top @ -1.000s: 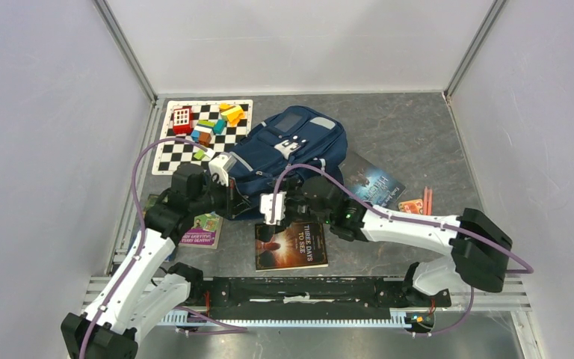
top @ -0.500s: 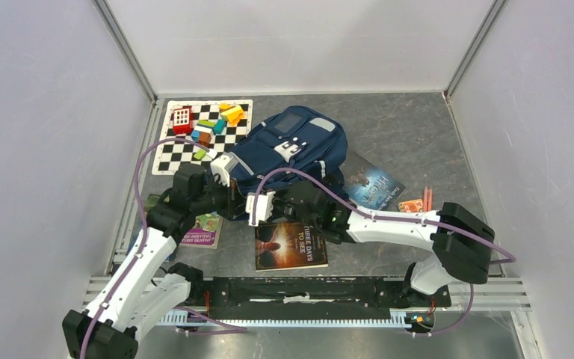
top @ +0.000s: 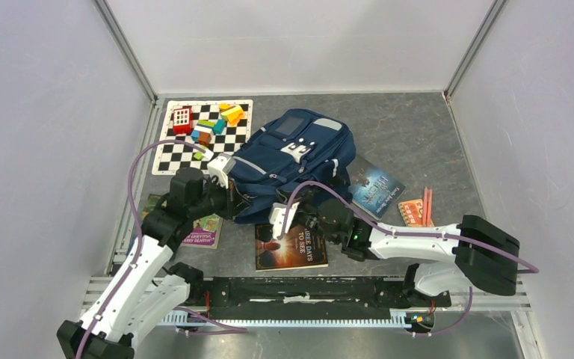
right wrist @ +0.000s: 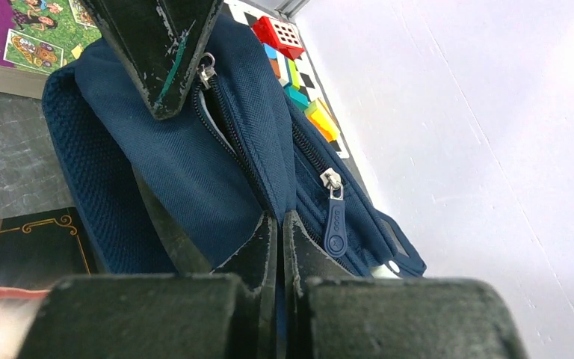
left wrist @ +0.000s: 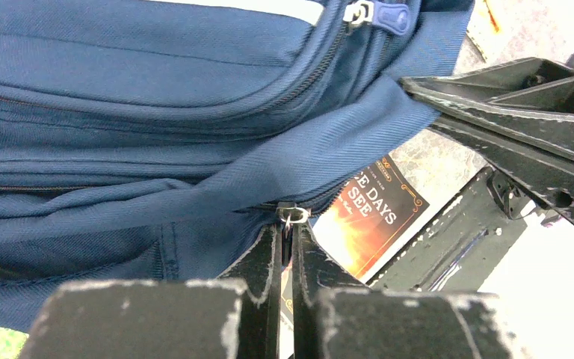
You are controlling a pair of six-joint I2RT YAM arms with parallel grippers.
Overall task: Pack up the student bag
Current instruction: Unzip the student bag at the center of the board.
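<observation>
Moved since prior frame: right gripper (right wrist: 278, 224), now pinched tight on a fold of the student bag (top: 291, 153), which lies mid-table beside the checkered mat (top: 172, 149). Next entry, left gripper (left wrist: 286, 247): clamped on the zipper pull (left wrist: 293, 214). I'd keep the fabric taut and draw the pull along its track.

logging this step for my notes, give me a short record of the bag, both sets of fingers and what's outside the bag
bag: student bag, lying front side up
left fingers: shut on a metal zipper pull at the bag's near edge
right fingers: shut on a fold of bag fabric
outside bag: Three Days to See book, dark blue book, purple book
</observation>
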